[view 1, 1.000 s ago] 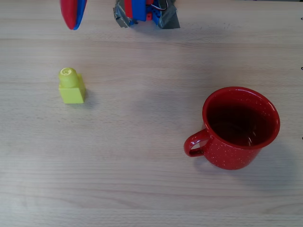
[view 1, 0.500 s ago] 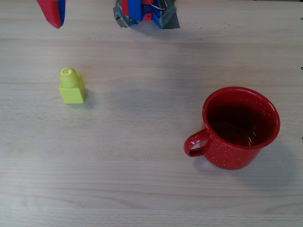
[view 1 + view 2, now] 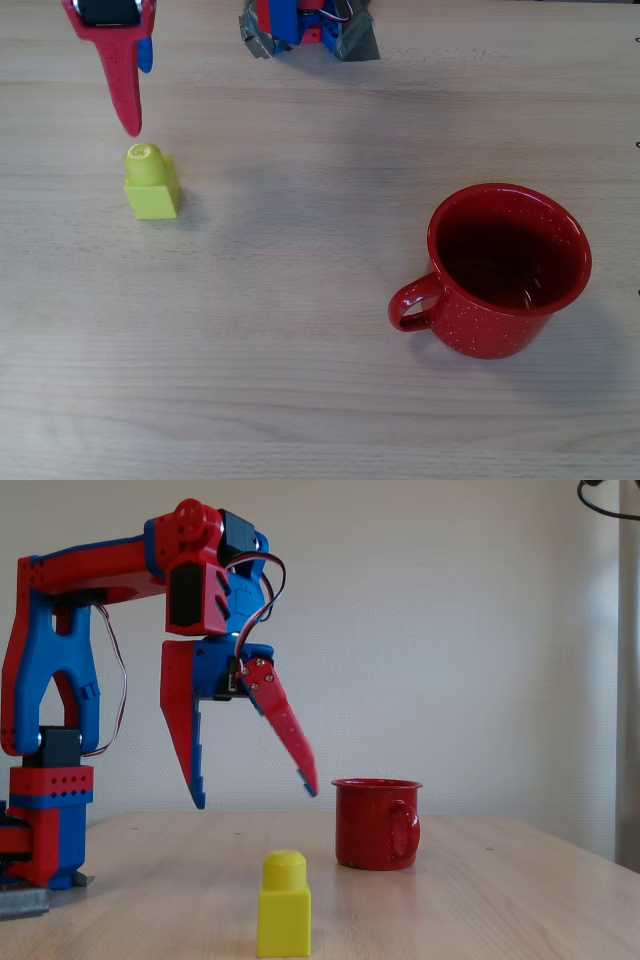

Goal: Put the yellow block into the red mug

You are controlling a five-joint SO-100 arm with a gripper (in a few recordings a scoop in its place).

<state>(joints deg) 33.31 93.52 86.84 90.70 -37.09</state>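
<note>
Pincer: the pincer (image 3: 255, 798) hangs in the air with its two fingers spread wide, gripping nothing; seen from above, its red finger tip sits just beyond the block's stud, towards the arm's base.
Block: the yellow block (image 3: 151, 184) stands upright on the desk (image 3: 300, 400), stud up, untouched, well apart from the mug.
Mug: the red mug (image 3: 500, 268) stands upright at the right in the overhead view, handle turned to the left; its dark inside looks empty.
Risk, tipping: the block is narrow and light, so a finger coming down on the stud rather than beside it would likely knock it over or push it away.
Risk, poor grip: the fingers seem off-centre from the block; closing like that could pinch a corner and let it twist loose.
Risk, drop: letting go before the block is over the rim could bounce it off the edge.
</note>
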